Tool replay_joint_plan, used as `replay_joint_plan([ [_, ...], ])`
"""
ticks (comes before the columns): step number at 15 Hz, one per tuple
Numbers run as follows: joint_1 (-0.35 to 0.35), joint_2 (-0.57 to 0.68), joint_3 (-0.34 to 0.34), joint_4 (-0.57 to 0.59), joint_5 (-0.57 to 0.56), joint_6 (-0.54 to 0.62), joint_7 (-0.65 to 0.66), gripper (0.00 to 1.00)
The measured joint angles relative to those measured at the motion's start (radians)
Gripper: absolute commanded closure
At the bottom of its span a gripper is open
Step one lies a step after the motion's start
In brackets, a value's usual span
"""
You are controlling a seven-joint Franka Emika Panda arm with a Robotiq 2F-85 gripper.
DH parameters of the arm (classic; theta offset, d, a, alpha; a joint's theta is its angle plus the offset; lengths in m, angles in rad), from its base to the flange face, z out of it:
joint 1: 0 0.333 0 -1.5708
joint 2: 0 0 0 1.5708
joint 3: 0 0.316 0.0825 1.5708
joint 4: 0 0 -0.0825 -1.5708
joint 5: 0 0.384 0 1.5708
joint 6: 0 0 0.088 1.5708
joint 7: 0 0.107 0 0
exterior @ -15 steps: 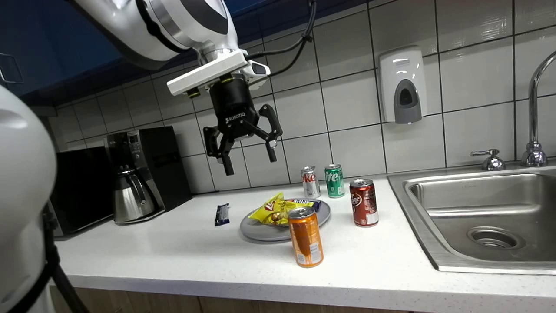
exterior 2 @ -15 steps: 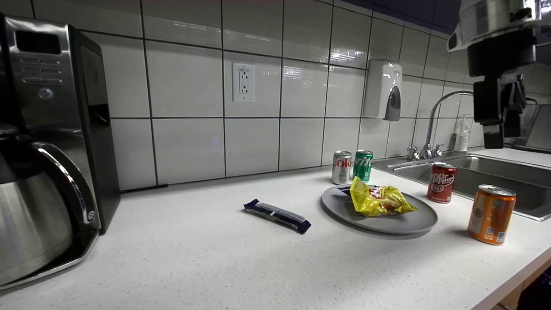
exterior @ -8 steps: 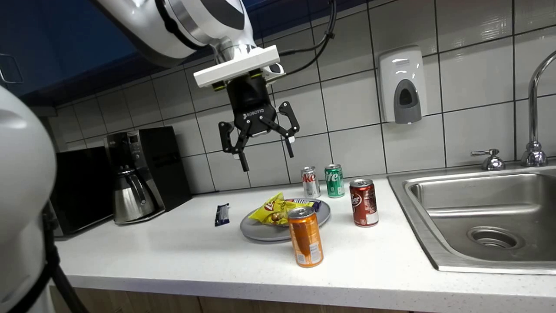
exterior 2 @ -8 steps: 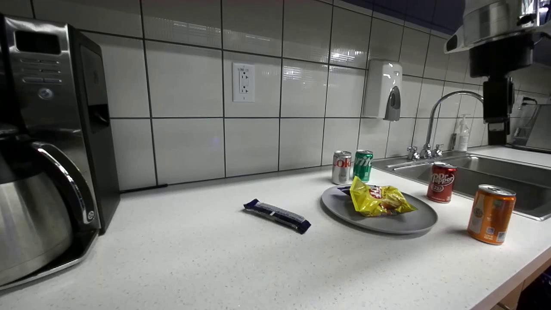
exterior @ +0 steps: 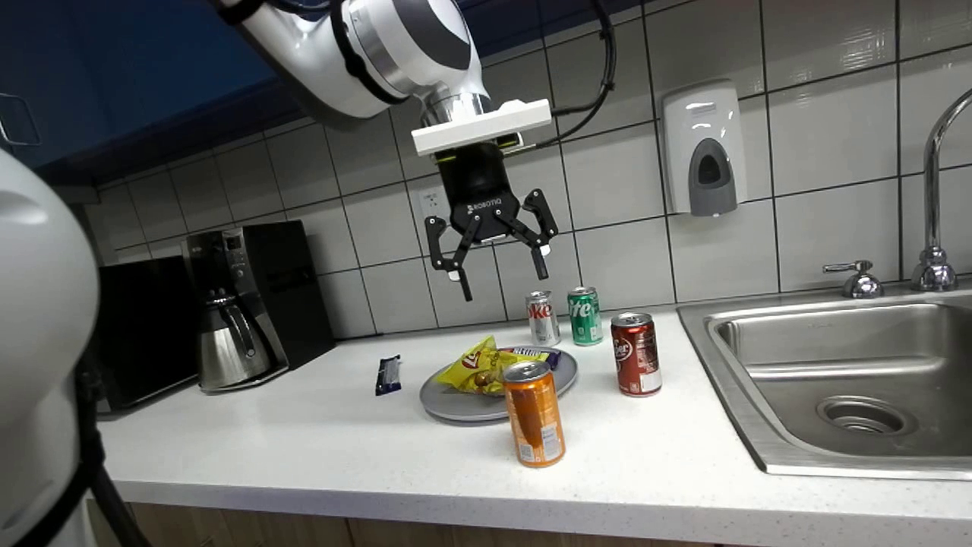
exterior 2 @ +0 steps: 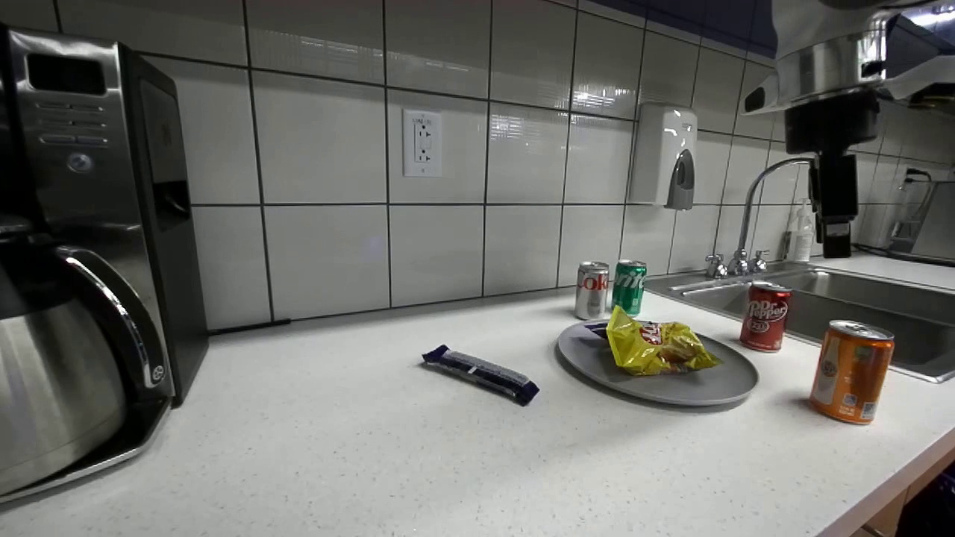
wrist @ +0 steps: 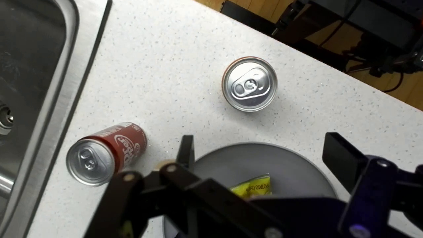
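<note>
My gripper (exterior: 503, 282) hangs in the air above the counter, its jaws wide apart with nothing between them. In the wrist view the grey plate (wrist: 261, 155) lies below the fingers (wrist: 343, 162), partly hidden by the gripper. On that plate rest a yellow potato chip bag (exterior: 474, 368) and a dark-wrapped bar (exterior: 553, 358). An orange can (exterior: 534, 414) stands upright by the plate's near edge. Beside the plate, toward the sink, is a red Dr Pepper can (exterior 2: 765, 317). Another dark wrapped bar (exterior 2: 481, 374) lies flat on the counter.
Along the tiled wall stand a silver Coke can (exterior: 543, 319) and a green Sprite can (exterior: 585, 315). A steel sink (exterior: 733, 403) with a faucet (exterior: 932, 205) is set into the counter. The coffee maker (exterior: 258, 296) occupies the opposite end. A soap dispenser (exterior: 702, 148) hangs on the wall.
The arm has carried the open gripper sideways, rightward in an exterior view, and it has turned somewhat and hangs more upright. Cans, plate, bag and bars stay where they were.
</note>
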Motion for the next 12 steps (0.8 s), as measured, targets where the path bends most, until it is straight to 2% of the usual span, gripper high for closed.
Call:
replay_joint_plan([
  [12, 0.000, 0.260, 0.021, 0.212, 0.001, 0.008, -0.200, 0.00],
])
